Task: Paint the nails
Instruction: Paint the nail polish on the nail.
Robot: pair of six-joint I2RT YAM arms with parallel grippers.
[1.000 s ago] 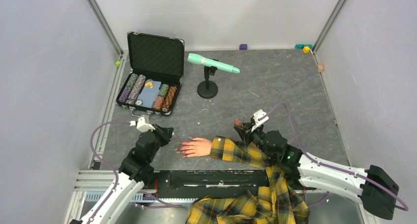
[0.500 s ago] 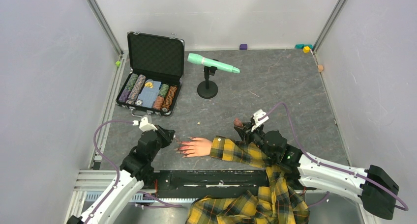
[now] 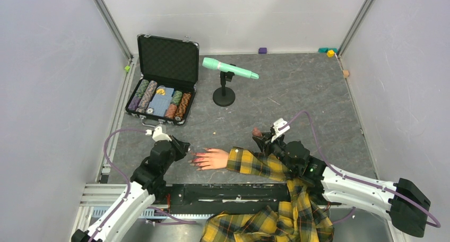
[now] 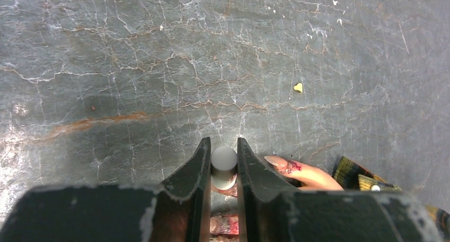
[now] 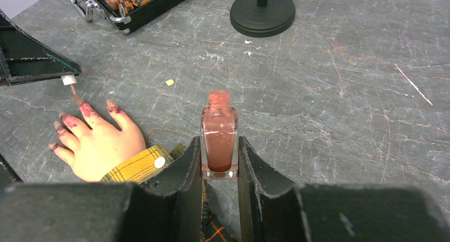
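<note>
Evidently mid-painting: the left tool (image 4: 223, 146), clenched on the brush cap (image 5: 69, 80), hovers at eleven o'clock of the nails (image 5: 87, 110) in the right wrist view. The right tool (image 5: 219, 142) grips the bottle (image 5: 219, 130). Next probably calls for a light, precise stroke.

The mannequin hand (image 3: 214, 158) lies on the table (image 3: 297, 93), nails (image 3: 197, 160) pointing left. The left gripper (image 3: 183, 145) with the brush cap (image 4: 223, 162) sits just left of the nails. The right gripper (image 5: 219, 142) with the polish bottle (image 5: 218, 125) stands behind the sleeve (image 3: 254, 165). The case (image 3: 162, 88) lies far left, with the microphone stand (image 3: 224, 96) to its right.

Red-smeared nails (image 5: 86, 110), peach hand (image 5: 103, 144), yellow plaid sleeve (image 5: 135, 167), brownish-pink polish bottle (image 5: 219, 141), white brush cap (image 4: 223, 162), grey veined tabletop (image 5: 329, 104), mint microphone (image 3: 228, 68).
</note>
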